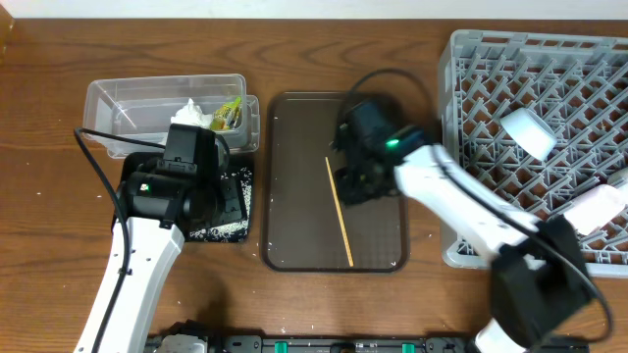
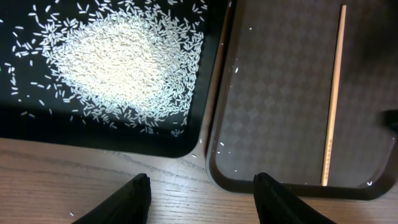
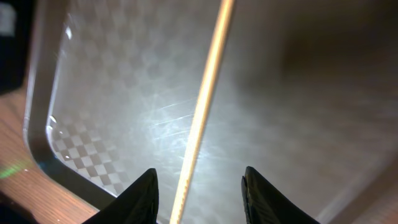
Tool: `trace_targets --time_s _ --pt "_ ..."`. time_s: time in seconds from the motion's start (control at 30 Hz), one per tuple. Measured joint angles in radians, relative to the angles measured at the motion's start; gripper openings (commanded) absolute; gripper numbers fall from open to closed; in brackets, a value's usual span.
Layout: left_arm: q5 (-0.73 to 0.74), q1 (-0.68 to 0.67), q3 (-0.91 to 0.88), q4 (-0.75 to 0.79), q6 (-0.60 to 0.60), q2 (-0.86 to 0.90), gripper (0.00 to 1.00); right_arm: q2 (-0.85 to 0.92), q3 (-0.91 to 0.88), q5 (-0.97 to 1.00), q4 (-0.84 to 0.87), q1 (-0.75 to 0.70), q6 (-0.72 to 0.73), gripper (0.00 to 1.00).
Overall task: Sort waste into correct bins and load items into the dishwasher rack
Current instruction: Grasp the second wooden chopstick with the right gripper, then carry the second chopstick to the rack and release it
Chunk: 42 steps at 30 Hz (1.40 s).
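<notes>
A thin wooden chopstick (image 1: 340,216) lies lengthwise on the dark brown serving tray (image 1: 285,245). My right gripper (image 1: 355,184) hangs open above the chopstick's middle. In the right wrist view the chopstick (image 3: 202,112) runs between the open fingers (image 3: 199,193), which do not touch it. My left gripper (image 2: 202,193) is open and empty over the wood, by the corner of the black tray (image 2: 93,134) that holds a pile of rice (image 2: 118,62). The clear tub (image 1: 128,103) holds the white tissue (image 1: 191,113) and the yellow-green wrapper (image 1: 229,116).
The grey dishwasher rack (image 1: 471,59) stands at the right, with a pale cup-like item (image 1: 528,132) and a pinkish cup (image 1: 599,208) in it. A few stray rice grains lie on the brown tray (image 2: 273,124). My left arm covers most of the black tray from overhead.
</notes>
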Motion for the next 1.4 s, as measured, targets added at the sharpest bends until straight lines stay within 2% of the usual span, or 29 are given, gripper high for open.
trace_targets --time_s 0.07,0.17,0.37,0.6,0.73,1.1,1.23,1.4 --pt "0.000 0.000 0.000 0.000 0.000 0.000 0.56 0.042 0.000 0.010 0.002 0.029 0.028 0.40" --pt "0.000 0.000 0.000 0.000 0.000 0.000 0.56 0.112 0.000 0.027 0.002 0.067 0.075 0.33" --pt "0.000 0.000 0.000 0.000 0.000 0.000 0.56 0.170 0.004 0.049 0.000 0.089 0.146 0.01" --pt "0.000 0.000 0.000 0.000 0.000 0.000 0.56 0.167 0.006 0.058 -0.026 0.081 0.171 0.01" --pt "0.000 0.000 0.000 0.000 0.000 0.000 0.56 0.125 0.006 0.076 -0.080 0.020 0.169 0.01" --pt "0.000 0.000 0.000 0.000 0.000 0.000 0.56 -0.333 0.056 0.208 -0.185 -0.373 0.060 0.01" --pt "0.000 0.000 0.000 0.004 0.000 0.000 0.56 -0.348 0.056 0.240 -0.224 -0.498 0.014 0.01" --pt "0.000 0.000 0.000 0.005 0.000 0.000 0.56 -0.293 0.033 0.251 -0.235 -0.563 -0.044 0.01"
